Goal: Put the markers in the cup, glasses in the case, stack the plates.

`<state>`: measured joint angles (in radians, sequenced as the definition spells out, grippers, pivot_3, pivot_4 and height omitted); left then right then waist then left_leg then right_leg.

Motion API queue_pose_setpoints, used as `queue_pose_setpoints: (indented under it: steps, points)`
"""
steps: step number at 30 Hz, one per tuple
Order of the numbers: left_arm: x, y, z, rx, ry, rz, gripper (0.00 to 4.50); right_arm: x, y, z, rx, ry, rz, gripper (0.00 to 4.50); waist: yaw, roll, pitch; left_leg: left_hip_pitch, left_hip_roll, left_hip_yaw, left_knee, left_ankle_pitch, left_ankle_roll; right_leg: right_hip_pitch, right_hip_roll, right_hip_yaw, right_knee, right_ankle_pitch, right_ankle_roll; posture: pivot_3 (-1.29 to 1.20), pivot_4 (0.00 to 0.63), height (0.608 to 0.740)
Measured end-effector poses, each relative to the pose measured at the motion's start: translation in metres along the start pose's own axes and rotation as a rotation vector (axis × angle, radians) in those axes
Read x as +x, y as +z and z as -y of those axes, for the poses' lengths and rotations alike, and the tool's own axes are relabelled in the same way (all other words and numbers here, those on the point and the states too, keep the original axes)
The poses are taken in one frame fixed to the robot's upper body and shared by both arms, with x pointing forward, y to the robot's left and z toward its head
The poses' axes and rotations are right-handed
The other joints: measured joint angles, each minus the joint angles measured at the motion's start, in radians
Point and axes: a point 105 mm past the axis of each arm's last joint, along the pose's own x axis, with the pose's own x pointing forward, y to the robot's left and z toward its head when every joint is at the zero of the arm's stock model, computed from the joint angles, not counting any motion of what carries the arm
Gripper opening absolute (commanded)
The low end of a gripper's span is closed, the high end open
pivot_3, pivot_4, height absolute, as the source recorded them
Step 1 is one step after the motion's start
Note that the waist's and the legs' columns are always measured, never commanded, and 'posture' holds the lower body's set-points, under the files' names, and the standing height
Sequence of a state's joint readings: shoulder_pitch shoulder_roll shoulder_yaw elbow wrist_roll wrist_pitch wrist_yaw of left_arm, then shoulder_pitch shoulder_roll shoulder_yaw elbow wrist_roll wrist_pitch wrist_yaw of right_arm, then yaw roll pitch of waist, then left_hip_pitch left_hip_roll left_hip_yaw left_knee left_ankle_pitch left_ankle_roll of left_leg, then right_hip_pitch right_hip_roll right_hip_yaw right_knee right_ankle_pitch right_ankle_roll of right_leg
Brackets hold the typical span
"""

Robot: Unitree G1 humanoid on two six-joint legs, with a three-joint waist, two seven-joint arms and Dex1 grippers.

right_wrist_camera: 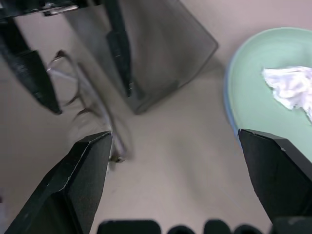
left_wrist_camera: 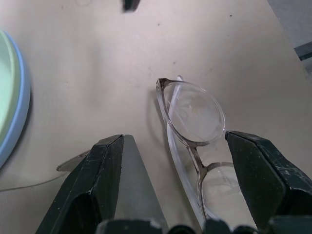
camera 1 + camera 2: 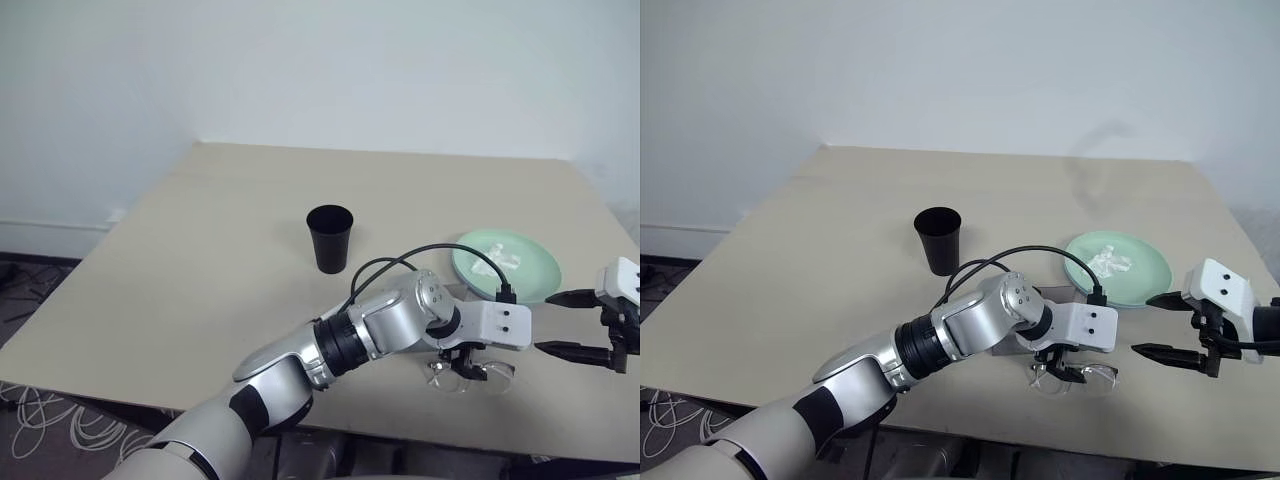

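Note:
The clear-framed glasses (image 2: 195,114) lie on the table near its front edge, beside the grey case (image 1: 165,44). My left gripper (image 2: 174,138) reaches across from the left and hangs open just above them, with one lens between its fingers. My right gripper (image 3: 545,322) stands open a little to the right, pointing at the glasses. The mint green plate (image 3: 530,270) rests on the light blue plate (image 2: 19,112), whose rim shows under it. The black cup (image 3: 330,238) stands upright mid-table. The markers are out of view.
A crumpled white tissue (image 1: 292,85) lies in the green plate. The table's front edge (image 3: 560,440) runs just below the glasses. The left arm's black cable (image 3: 400,265) loops above its wrist. A white wall stands behind the table.

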<state>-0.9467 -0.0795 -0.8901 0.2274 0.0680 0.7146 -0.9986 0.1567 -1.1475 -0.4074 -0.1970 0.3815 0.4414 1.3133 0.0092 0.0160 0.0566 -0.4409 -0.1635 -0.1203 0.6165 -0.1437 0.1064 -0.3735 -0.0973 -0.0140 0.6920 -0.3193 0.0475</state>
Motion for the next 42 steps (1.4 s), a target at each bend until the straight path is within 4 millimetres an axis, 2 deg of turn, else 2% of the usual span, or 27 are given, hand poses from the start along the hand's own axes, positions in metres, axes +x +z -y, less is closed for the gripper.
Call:
queue_pose_setpoints:
  steps: [4, 5, 7, 15, 42]
  points:
    - [0.0044, -0.0037, 0.0049, 0.001, -0.015, -0.017, 3.5, -0.0009, 0.0024, 0.0013, -0.016, -0.006, 0.007, 4.5, 0.0, 0.0, 0.0, 0.0, 0.0, 0.0, 0.0, 0.0, 0.0, 0.0, -0.001, 0.0, 0.0, 0.0, 0.0, 0.0, 0.0, 0.722]
    - [0.006, -0.0049, 0.0066, 0.004, -0.02, -0.023, 3.33, -0.001, 0.0031, 0.0017, -0.02, -0.008, 0.008, 4.5, 0.0, 0.0, 0.0, 0.0, 0.0, 0.0, 0.0, 0.0, 0.0, 0.0, -0.001, 0.0, 0.0, 0.0, 0.0, 0.0, 0.0, 0.722]
    - [0.0075, -0.0067, 0.0082, 0.003, -0.023, -0.029, 2.85, -0.0012, 0.0042, 0.0024, -0.025, -0.011, 0.011, 4.5, 0.0, 0.0, 0.0, 0.0, -0.001, 0.0, 0.0, 0.0, 0.0, 0.0, -0.001, 0.0, 0.0, 0.0, 0.0, 0.0, 0.0, 0.722]
    - [0.0087, -0.0101, 0.0074, 0.016, -0.013, -0.047, 0.11, -0.0015, 0.0052, 0.0034, -0.029, -0.021, 0.012, 4.5, 0.0, 0.0, 0.0, -0.001, -0.003, 0.0, 0.0, 0.0, 0.0, 0.0, -0.003, -0.001, 0.0, 0.0, 0.0, 0.0, 0.0, 0.722]
    - [0.0086, -0.0099, 0.0092, 0.037, -0.032, -0.048, 0.04, -0.0027, 0.0082, 0.0074, -0.049, -0.062, 0.019, 4.5, 0.0, 0.0, 0.0, -0.001, -0.003, 0.0, 0.0, 0.0, 0.0, 0.0, -0.004, -0.001, 0.0, 0.0, 0.0, 0.0, 0.0, 0.722]
